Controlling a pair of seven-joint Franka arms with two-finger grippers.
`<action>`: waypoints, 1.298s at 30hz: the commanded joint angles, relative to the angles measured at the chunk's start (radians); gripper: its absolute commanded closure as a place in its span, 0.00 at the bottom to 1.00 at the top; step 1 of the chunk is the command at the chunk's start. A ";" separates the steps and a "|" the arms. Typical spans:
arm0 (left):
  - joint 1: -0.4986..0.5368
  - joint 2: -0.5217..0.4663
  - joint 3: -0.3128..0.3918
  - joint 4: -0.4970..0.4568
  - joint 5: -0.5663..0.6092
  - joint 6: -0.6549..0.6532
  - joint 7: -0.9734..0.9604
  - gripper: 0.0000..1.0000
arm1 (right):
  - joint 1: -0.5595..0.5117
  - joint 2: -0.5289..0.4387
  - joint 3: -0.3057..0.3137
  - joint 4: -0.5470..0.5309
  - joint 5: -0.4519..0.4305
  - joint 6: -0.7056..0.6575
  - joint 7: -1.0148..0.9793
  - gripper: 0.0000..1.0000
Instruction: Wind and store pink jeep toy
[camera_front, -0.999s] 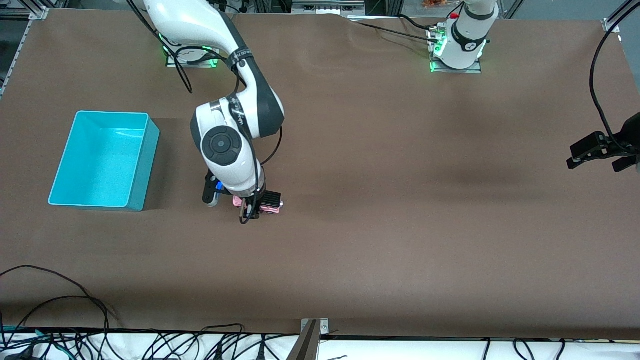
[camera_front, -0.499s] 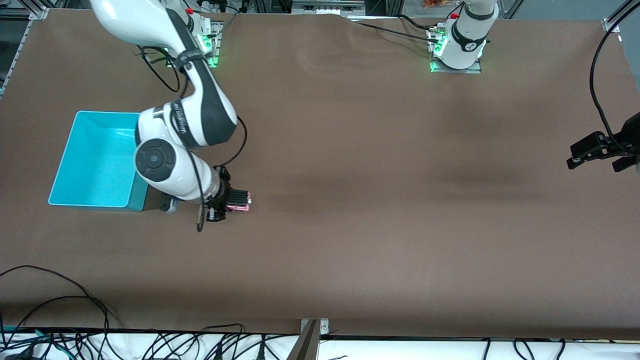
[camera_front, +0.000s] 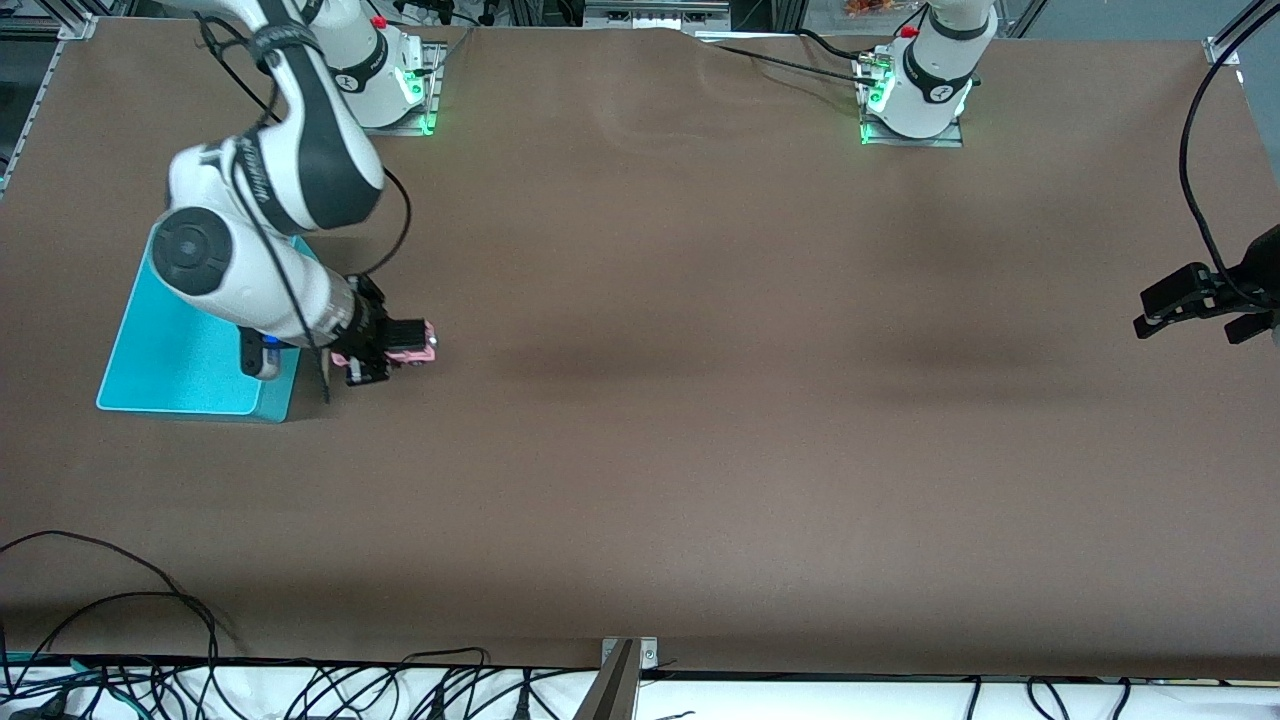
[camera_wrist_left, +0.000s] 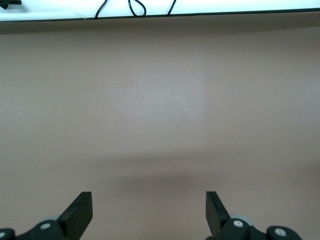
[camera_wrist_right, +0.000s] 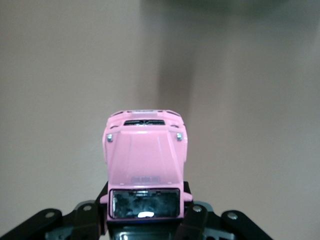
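The pink jeep toy (camera_front: 408, 345) has a black roof and is held in my right gripper (camera_front: 385, 350), which is shut on it above the brown table, just beside the turquoise bin (camera_front: 180, 370). In the right wrist view the jeep (camera_wrist_right: 145, 155) fills the middle, bonnet pointing away, with the fingers (camera_wrist_right: 192, 220) clamped on its sides. My left gripper (camera_front: 1195, 300) waits open and empty over the left arm's end of the table; in the left wrist view its fingertips (camera_wrist_left: 80, 210) stand wide apart over bare table.
The turquoise bin's near wall (camera_front: 195, 405) shows; the right arm covers much of it. Cables (camera_front: 120, 620) lie along the table edge nearest the front camera. A metal bracket (camera_front: 620, 665) sits at that edge.
My right arm has carried the jeep toward the right arm's end of the table, from mid-table to beside the bin. The left arm has not moved.
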 joint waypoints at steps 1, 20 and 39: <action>0.008 -0.018 0.000 -0.004 -0.022 -0.002 0.011 0.00 | -0.179 -0.169 0.125 -0.202 -0.014 0.036 -0.150 1.00; 0.008 -0.018 0.000 -0.002 -0.022 -0.002 0.011 0.00 | -0.373 -0.275 0.130 -0.422 -0.006 0.034 -0.731 1.00; 0.046 -0.035 -0.003 0.003 -0.032 -0.002 0.011 0.00 | -0.437 -0.205 -0.170 -0.479 -0.006 0.100 -1.362 1.00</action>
